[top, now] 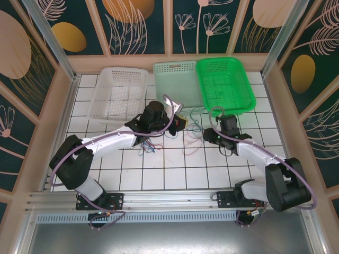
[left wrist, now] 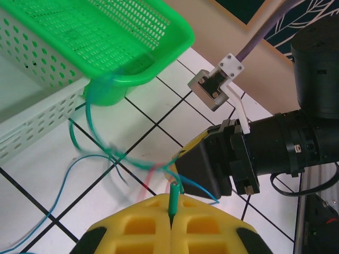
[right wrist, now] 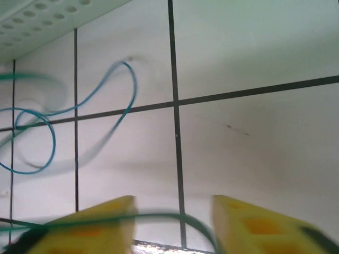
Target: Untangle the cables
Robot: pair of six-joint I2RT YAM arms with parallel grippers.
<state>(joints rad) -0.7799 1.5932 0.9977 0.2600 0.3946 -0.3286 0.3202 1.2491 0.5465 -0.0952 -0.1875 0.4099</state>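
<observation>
1. Thin green, blue and red wire cables [top: 194,126] lie tangled on the white tiled bench [top: 175,169], near a bright green perforated plastic basket [top: 226,84].
2. Left gripper [left wrist: 172,214] is clamped on the green cable [left wrist: 174,198] at its plug.
3. Right gripper [right wrist: 172,222] fingers are apart, with a green strand crossing the gap.

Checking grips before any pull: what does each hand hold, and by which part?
The left hand pinches a green cable by its tip. The right hand is parted; a green strand crosses its gap, not clamped.
</observation>
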